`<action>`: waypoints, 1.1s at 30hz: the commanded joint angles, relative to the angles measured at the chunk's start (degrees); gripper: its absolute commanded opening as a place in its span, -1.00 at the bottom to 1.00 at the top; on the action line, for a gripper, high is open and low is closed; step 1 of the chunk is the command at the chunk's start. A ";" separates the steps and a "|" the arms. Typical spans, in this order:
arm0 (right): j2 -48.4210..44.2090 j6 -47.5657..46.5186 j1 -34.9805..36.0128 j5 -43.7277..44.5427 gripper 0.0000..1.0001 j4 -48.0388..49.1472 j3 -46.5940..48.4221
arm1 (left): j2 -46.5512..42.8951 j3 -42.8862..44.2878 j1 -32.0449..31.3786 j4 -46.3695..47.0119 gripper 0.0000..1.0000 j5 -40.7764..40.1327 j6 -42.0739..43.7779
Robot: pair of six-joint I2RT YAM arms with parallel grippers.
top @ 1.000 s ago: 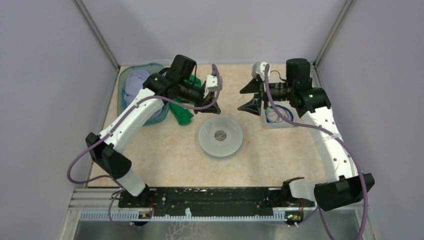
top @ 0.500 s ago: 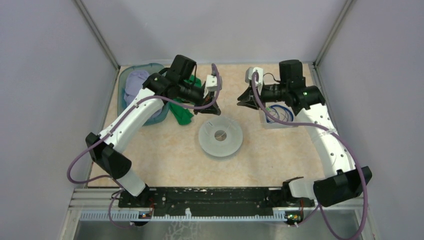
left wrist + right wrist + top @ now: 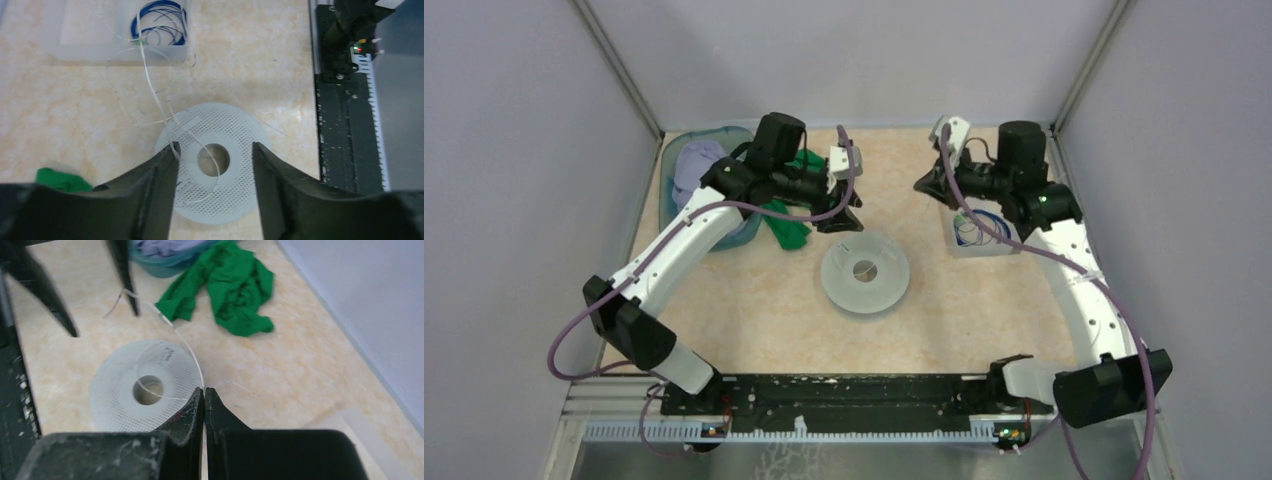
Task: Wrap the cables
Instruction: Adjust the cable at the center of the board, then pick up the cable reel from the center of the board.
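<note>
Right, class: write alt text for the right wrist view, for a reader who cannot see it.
The right hand is shut on a hair-thin whitish wire, which arcs away above a round pale-grey spool. A crumpled green cloth lies beyond.

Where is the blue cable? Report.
Top view: the blue cable lies coiled in the clear tray on the right side, right of the perforated spool.

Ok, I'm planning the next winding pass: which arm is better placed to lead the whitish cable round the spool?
Right, probably: the right gripper is shut on the whitish cable, which trails across the spool, while the left gripper hangs open, clamping nothing.
</note>
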 commanded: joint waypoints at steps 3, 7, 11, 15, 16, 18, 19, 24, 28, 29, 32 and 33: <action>-0.68 16.72 -12.84 18.21 -1.00 8.18 13.70 | -8.71 -9.41 2.47 14.50 0.61 -10.43 -1.94; 2.15 26.46 -27.56 18.41 -1.00 9.69 24.55 | -13.36 -16.36 2.96 19.39 0.85 -15.11 -0.16; 4.46 28.30 -30.66 20.10 -1.00 6.81 31.14 | -14.86 -20.64 2.81 17.15 0.90 -13.90 5.38; 3.53 30.42 -30.66 17.38 -1.00 7.76 28.95 | -13.03 -23.95 1.12 11.52 0.90 -12.41 12.92; 3.22 30.86 -30.68 16.13 -1.00 8.06 28.21 | -12.09 -24.58 0.29 10.59 0.90 -13.29 14.61; 2.84 31.99 -30.62 13.35 -1.00 8.59 26.04 | -10.02 -25.22 -1.58 9.06 0.91 -14.55 16.77; 2.74 32.35 -30.54 12.17 -1.00 8.65 25.30 | -8.89 -25.36 -2.30 8.28 0.93 -14.59 17.76; 1.83 31.32 -28.96 9.42 -1.00 6.72 21.16 | -3.58 -25.28 -7.19 5.18 0.99 -15.33 20.65; -0.04 31.06 -28.50 8.31 -1.00 6.68 16.99 | -0.19 -25.66 -10.76 4.67 0.99 -19.01 21.17; -0.63 31.09 -28.50 8.15 -1.00 7.10 15.93 | 0.68 -25.63 -11.53 4.38 0.99 -19.93 21.17; -2.34 31.49 -28.49 7.88 -1.00 8.76 12.63 | 2.85 -25.50 -13.37 3.92 0.99 -22.75 20.98; -2.81 31.66 -28.49 7.72 -1.00 9.28 11.75 | 3.45 -25.61 -13.98 4.04 0.99 -23.95 20.94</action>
